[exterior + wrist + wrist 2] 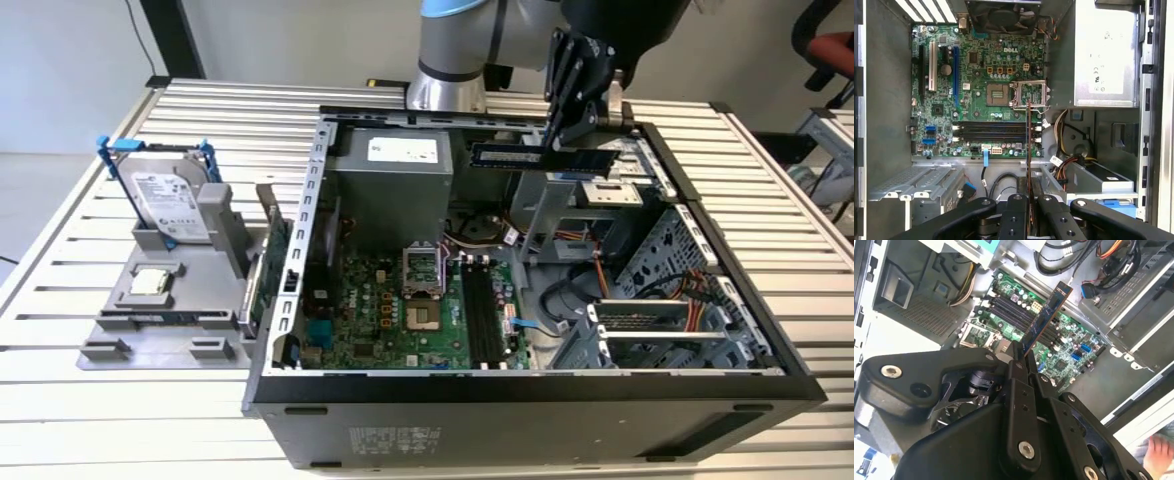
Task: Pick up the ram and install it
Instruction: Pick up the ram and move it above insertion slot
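Hand [570,138] is pinching the ram [514,155] near its middle, leaving both ends free I guess, up at the case's [534,400] 12 o'clock, high over the memory slots [481,315] and crosswise to them.

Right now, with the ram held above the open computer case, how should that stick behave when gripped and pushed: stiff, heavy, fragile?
Probably stiff: the ram juts straight out of the gripper without sagging. Likely light, since it is a thin board held near its middle. Possibly fragile: its small parts sit exposed, so sideways pushing looks risky.
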